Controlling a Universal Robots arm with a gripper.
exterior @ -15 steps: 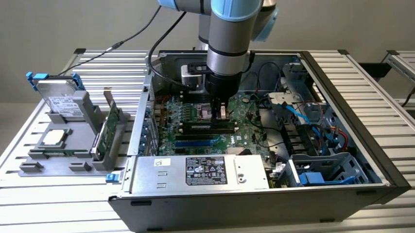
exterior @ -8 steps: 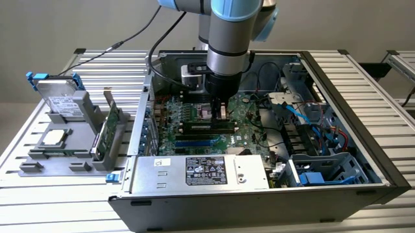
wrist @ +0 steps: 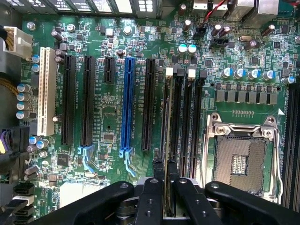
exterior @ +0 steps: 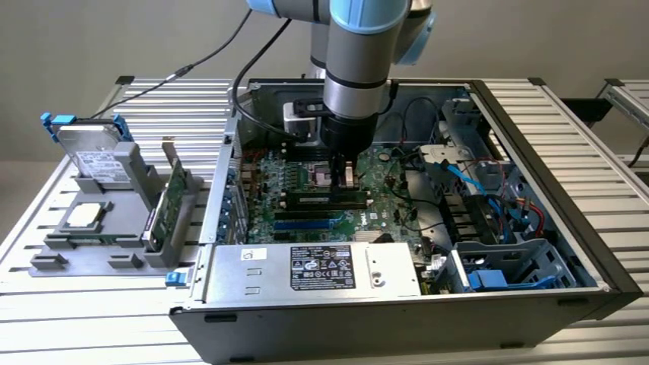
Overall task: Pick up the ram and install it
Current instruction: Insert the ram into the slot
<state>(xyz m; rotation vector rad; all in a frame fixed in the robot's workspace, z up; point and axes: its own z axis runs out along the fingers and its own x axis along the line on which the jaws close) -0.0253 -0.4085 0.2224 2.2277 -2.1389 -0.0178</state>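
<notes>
Ram insertion looks to be the step in hand.
The tool [wrist: 165, 171] is pinched narrow on the ram [exterior: 327, 199], edge-down at the memory slots [wrist: 190, 122], exterior frame centre; seating likely needs a straight, even push.

Open-topped case [exterior: 536, 152], gripper [wrist: 166, 165] clamping the ram [wrist: 168, 136] amid close-set slots [wrist: 192, 122], power supply [exterior: 315, 268], cables [exterior: 469, 181], drive cage [exterior: 512, 262] hemming the board [exterior: 266, 199].

You have on hand:
- motherboard [wrist: 105, 112], glossy green laminate
- long slot [wrist: 126, 108], smooth blue plastic
- socket frame [wrist: 215, 129], bright bare metal
- gripper [wrist: 169, 176], matt black plastic
- the ram [wrist: 169, 117], dull dark edge
- power supply [exterior: 390, 266], plain grey sheet metal with a paper label
</notes>
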